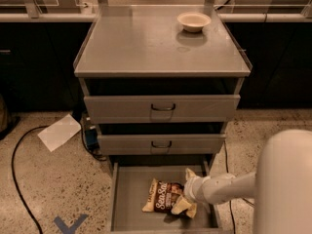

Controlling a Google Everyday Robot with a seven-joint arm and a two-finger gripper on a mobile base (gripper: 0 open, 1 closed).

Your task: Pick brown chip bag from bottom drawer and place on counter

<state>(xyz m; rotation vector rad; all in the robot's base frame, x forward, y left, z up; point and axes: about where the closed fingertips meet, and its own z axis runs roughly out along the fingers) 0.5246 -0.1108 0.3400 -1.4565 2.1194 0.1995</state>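
Camera view: crinkly brown chip bag [163,197], cream ends, white lettering, in bottom drawer [130,199]; spread pincer [187,191] beside it.

Counter [146,48]: flat grey top, one pale bowl [194,21] at far right.

Bottom drawer [129,199]: pulled open, grey floor, one brown chip bag [163,197] lying flat right of centre. The gripper [187,191] is low in the drawer at the bag's right end.

Floor [58,189] (speckled): white sheet of paper [59,132] left of the cabinet, black cable [13,162] curving along the left, blue tape mark [70,224] at the near edge.
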